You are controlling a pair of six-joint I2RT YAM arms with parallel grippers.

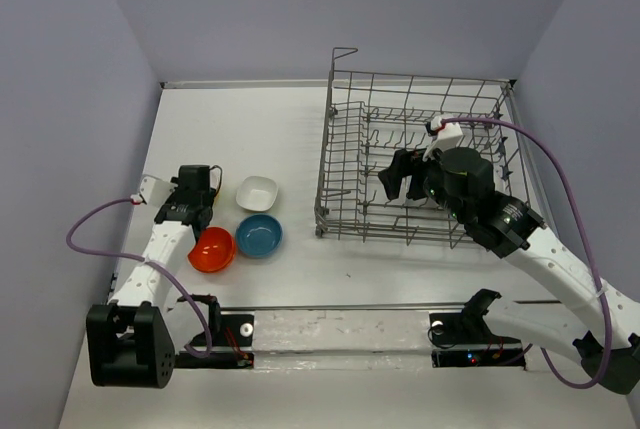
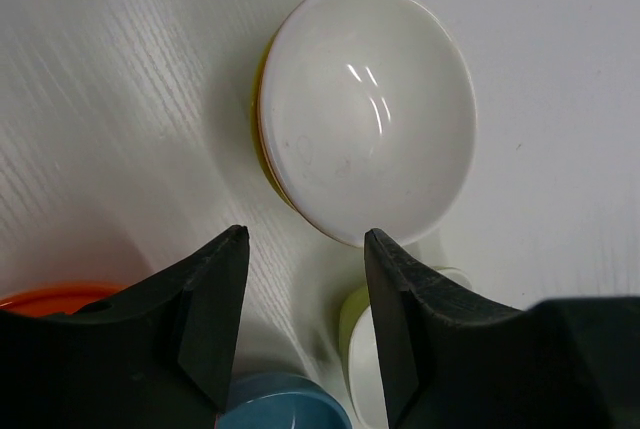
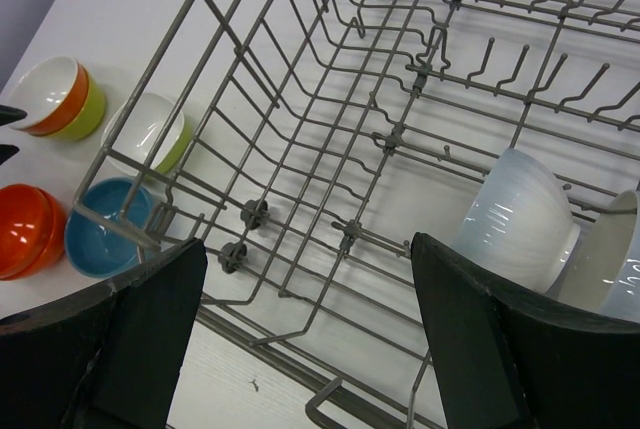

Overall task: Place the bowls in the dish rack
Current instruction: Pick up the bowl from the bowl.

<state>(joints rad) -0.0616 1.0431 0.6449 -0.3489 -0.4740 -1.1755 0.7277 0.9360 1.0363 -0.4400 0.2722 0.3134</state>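
My left gripper is open and empty. A round white bowl lies just ahead of its fingertips, stacked on orange-red and yellow-green ones. In the top view this gripper hides that stack. Beside it lie a squarish white bowl, a blue bowl and an orange-red bowl. My right gripper is open and empty above the near-left part of the grey wire dish rack. In the right wrist view, two white bowls stand on edge among the tines.
The rack's raised corner handle stands at its far left. In the right wrist view the squarish white bowl sits in a yellow-green one beside the rack's left wall. Grey walls close in the table on three sides.
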